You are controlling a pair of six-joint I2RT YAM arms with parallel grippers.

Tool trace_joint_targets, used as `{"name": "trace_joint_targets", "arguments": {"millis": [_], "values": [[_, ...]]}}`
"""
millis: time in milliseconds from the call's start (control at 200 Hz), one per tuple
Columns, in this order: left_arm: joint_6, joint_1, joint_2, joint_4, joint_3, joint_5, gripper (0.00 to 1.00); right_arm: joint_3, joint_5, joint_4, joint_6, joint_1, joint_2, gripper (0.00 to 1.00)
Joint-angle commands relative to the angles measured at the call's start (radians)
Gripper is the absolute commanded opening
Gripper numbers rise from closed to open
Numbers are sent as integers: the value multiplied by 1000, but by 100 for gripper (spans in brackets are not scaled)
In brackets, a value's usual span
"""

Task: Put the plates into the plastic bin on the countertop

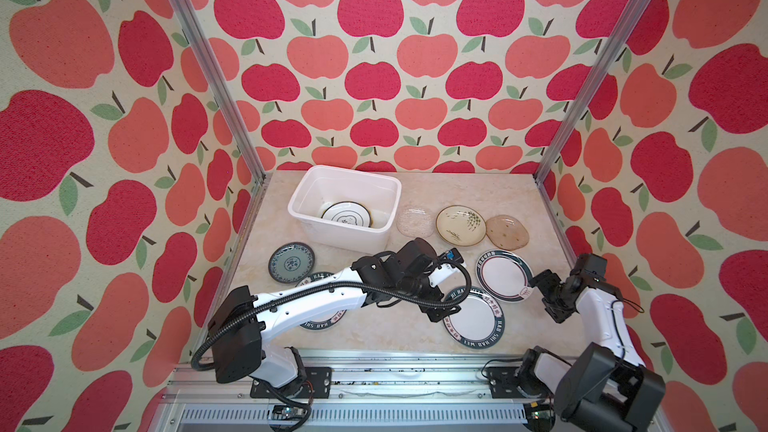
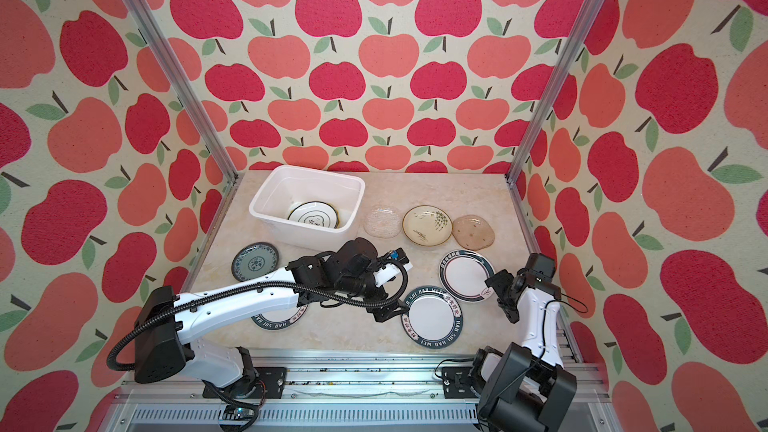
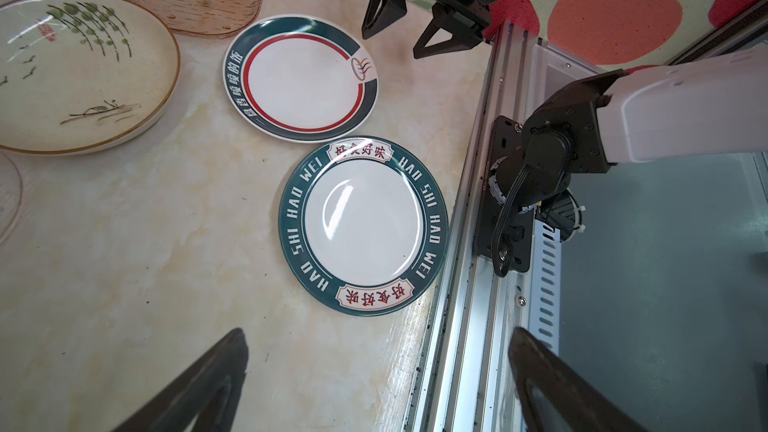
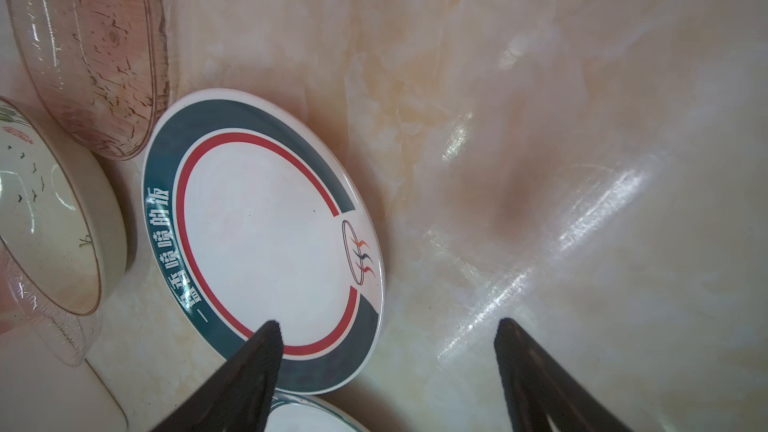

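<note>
Early stage: by my count one plate is in, seven to go. Countertop carries the seven. Plastic bin sits beyond the left gripper, well apart from the right gripper. In it: one white emblem plate flat on the floor. A yellowish edge beside it may be a second plate underneath, can't tell. Otherwise bare.

Left to bin:
- lettered-rim plate, just ahead of the left gripper's spread, empty jaws.
- Second lettered plate, mostly hidden under the left arm.
- Red-ringed plate, at the right gripper. Jaws apart, one finger over its rim, the other over bare counter, nothing pinched.
- Cream leaf-painted plate, brown glass plate and clear glass plate, in a row beyond the right gripper, the clear one just beside the bin.
- Blue patterned plate, well to the left of the left gripper, near the bin's front wall.
</note>
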Motion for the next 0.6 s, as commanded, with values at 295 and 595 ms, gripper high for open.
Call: {"name": "trace_joint_targets", "arguments": {"millis": [295,595], "values": [[13,14,-15,18,3,32,99,-12,-183,129,-139,-7,214,67],[12,18,-11,17,7,37,99,-50,-208,201,-128,-6,287,45]]}}
